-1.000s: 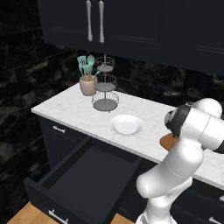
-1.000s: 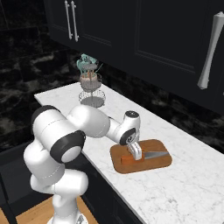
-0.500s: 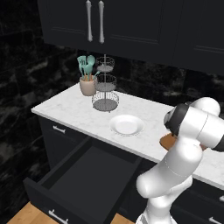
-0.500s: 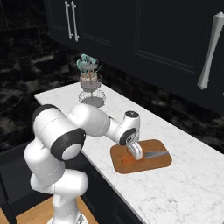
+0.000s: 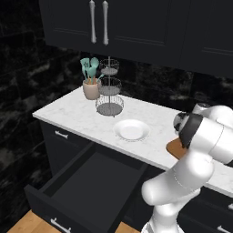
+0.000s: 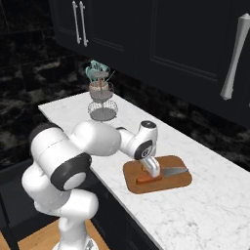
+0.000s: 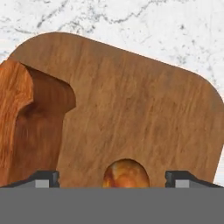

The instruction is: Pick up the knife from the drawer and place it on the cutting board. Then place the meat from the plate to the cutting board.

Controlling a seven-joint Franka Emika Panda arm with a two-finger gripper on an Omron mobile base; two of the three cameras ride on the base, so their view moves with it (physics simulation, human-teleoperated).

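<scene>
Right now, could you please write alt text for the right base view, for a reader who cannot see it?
A white robot arm reaches down to a wooden cutting board on a marble counter, its gripper just above a knife lying on the board. Behind it stand a wire tiered stand and dark cabinets.

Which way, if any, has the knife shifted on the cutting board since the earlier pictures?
No. The knife lies in the same place on the cutting board, blade pointing away from the gripper, as before.

Reddish-brown cutting board, white marbled counter, plain white plate.
</scene>
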